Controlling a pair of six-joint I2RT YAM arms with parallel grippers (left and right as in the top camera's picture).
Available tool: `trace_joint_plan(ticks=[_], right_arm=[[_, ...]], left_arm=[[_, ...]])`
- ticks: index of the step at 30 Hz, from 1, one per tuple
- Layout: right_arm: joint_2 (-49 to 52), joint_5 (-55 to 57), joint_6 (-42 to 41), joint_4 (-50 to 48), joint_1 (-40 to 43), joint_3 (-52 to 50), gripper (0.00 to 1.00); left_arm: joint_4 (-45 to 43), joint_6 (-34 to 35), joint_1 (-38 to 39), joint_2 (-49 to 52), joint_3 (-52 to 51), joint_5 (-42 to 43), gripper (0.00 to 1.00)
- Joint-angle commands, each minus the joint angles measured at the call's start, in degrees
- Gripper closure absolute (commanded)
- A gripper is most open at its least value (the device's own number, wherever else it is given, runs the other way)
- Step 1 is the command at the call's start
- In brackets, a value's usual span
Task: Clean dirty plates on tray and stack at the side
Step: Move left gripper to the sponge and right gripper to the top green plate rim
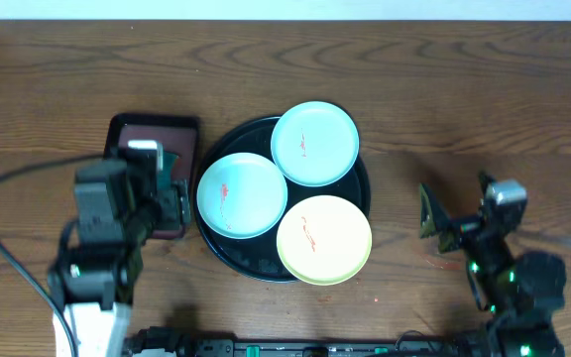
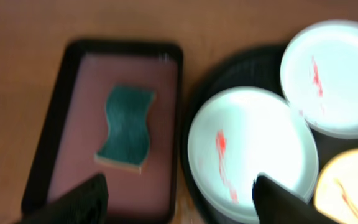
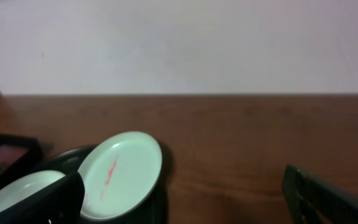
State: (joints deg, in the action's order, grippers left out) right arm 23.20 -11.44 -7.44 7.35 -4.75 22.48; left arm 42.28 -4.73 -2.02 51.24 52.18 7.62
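Three smeared plates wait, sponge not yet picked

Mint-green round plate [image 1: 315,144], second mint-green plate [image 1: 242,194] and pale yellow plate [image 1: 324,239] lie flat, face up on round black tray [image 1: 251,260]; round, no long axis. Judged step: fetching wavy green sponge [image 2: 126,127], lengthwise in maroon rectangular tray [image 2: 163,112]. Left gripper [image 2: 182,199] over that tray, fingers spread, empty; next, drop, pinch sponge's narrow width. Right gripper [image 3: 182,186] spread, empty.

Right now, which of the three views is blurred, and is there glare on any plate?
Left wrist: blurred all over, probably motion; the nearer mint plate glares almost white, the sponge has soft edges. Overhead: sharp, evenly lit, the yellow plate shows its smear. Right wrist: slightly soft, no glare.
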Motion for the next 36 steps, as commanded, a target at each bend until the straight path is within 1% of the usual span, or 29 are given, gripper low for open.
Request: trace_joint_plan(ticks=[1,5,7,12,15,19,21,22,24,25,26,32,36], right_arm=[[10.36,-4.0,-0.87,2.54,-0.22,7.41,0.01],[22.08,-7.02,-0.85,7.63,-0.22,16.11,0.01],[27.67,-8.11,-0.81,11.67,-0.22,20.92,0.01],[41.09,-8.57,-0.63,24.83,-0.22,33.2,0.01],[47.23,-8.59,-0.68,29.16,-0.22,37.9,0.01],[52.39,-9.79,-0.66,25.46,-0.22,38.69,0.01],[54.88,-11.1,-2.8,22.25,-0.24,38.69,0.01],[55.84,-12.74,-5.11,20.48,-0.24,38.69,0.01],[57.59,-17.73,-6.73,17.46,-0.52,38.69,0.01],[58.73,-20.22,-7.17,16.04,-1.49,38.69,0.06],[59.41,-20.15,-8.0,15.69,-2.38,38.69,0.08],[63.52,-13.92,-11.67,15.74,-10.73,39.82,0.06],[67.65,-10.71,-14.16,18.88,-16.55,44.65,0.13]], left_arm=[[6.16,0.33,0.28,7.15,10.08,0.83,0.25],[13.25,0.31,0.28,14.12,17.16,1.22,0.25],[15.87,0.31,0.28,17.0,19.32,2.91,0.25],[16.74,0.31,0.28,21.51,20.0,8.92,0.25],[16.35,0.31,0.28,23.23,20.0,9.31,0.25],[16.39,0.31,0.28,24.87,20.0,9.31,0.25],[16.37,0.31,0.28,25.4,20.0,9.33,0.25],[16.37,0.31,0.28,25.44,20.0,9.31,0.05],[16.39,0.31,0.28,25.49,20.0,9.29,0.05],[16.31,0.28,0.28,25.49,20.0,9.31,0.05],[16.04,0.31,0.28,25.49,20.0,9.31,0.05],[14.25,0.31,0.28,25.49,20.0,9.29,0.05],[12.94,0.31,0.28,25.49,20.0,9.29,0.05]])
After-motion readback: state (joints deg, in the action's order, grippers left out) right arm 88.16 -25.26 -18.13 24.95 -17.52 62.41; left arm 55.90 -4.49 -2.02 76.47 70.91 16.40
